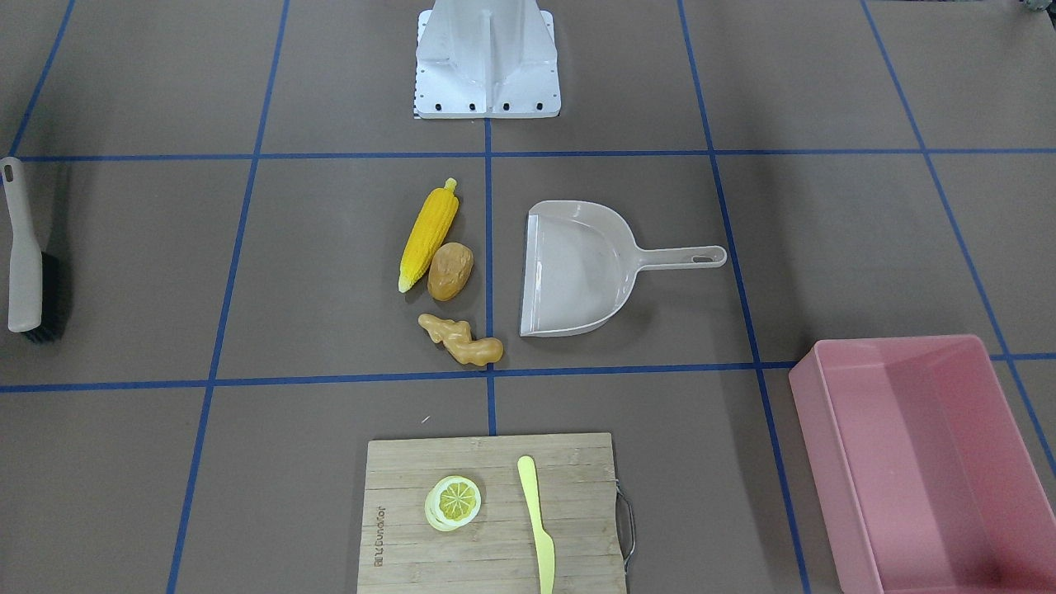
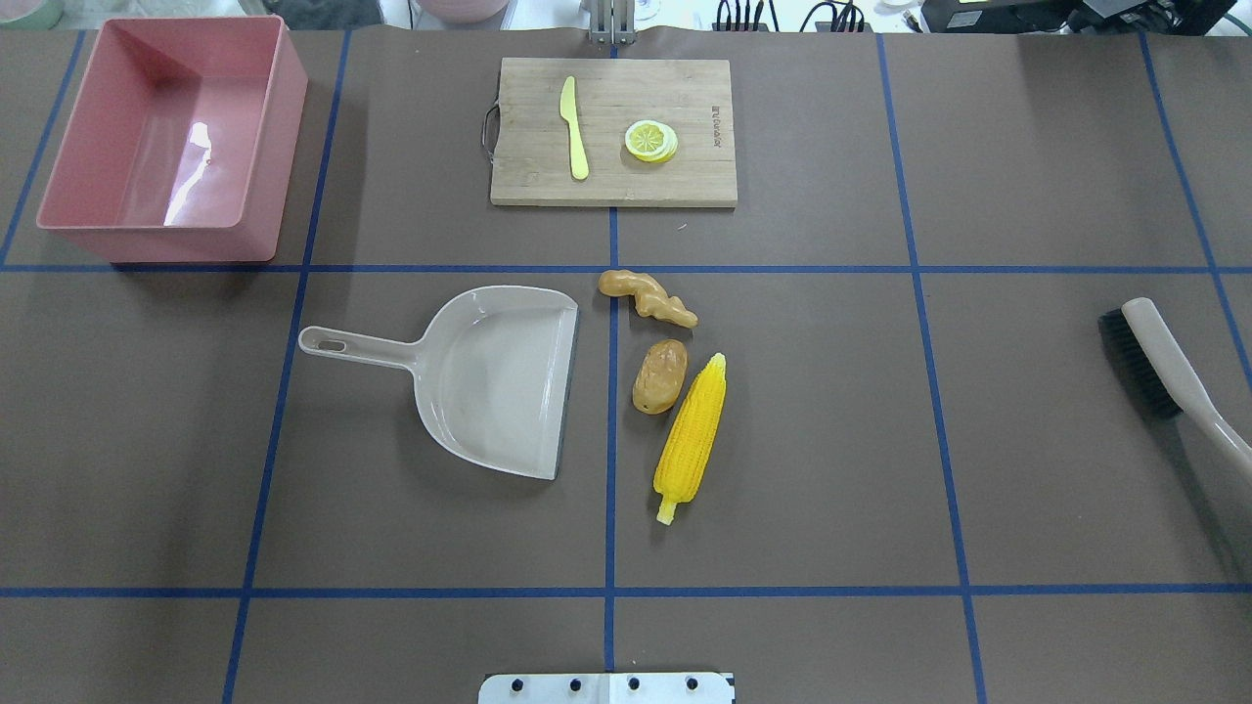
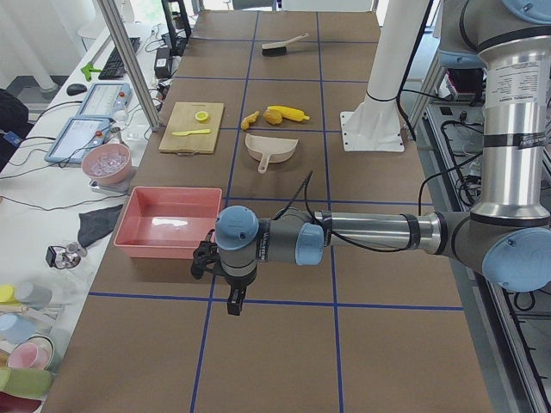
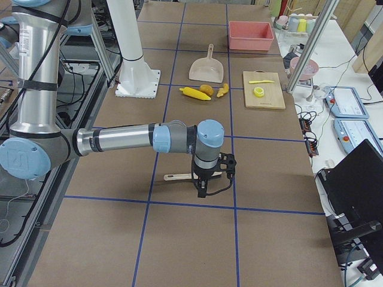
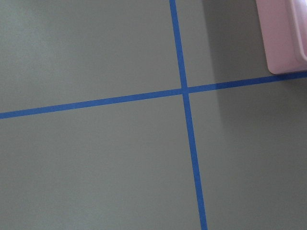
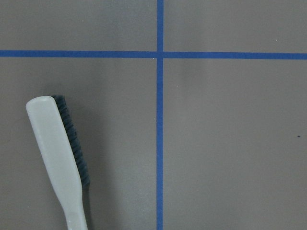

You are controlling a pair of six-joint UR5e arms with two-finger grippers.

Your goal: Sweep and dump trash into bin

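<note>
The yellow corn cob (image 2: 692,440), brown potato (image 2: 659,376) and tan ginger root (image 2: 648,296) lie together at the table's middle, just right of the beige dustpan's (image 2: 489,376) open mouth. The pink bin (image 2: 284,127) stands empty at the far left; its corner shows in the left wrist view (image 5: 283,33). My left gripper (image 3: 232,301) hangs over the table beside the bin, and it is open. My right gripper (image 4: 202,191) hangs over the brush (image 6: 57,153) at the far right, and it is open.
A wooden cutting board (image 2: 528,166) with a lemon slice (image 2: 650,140) and yellow knife (image 2: 574,142) lies at the far middle. The brush (image 2: 1164,367) lies on its side at the right edge. The white robot base (image 1: 487,58) stands at the near middle.
</note>
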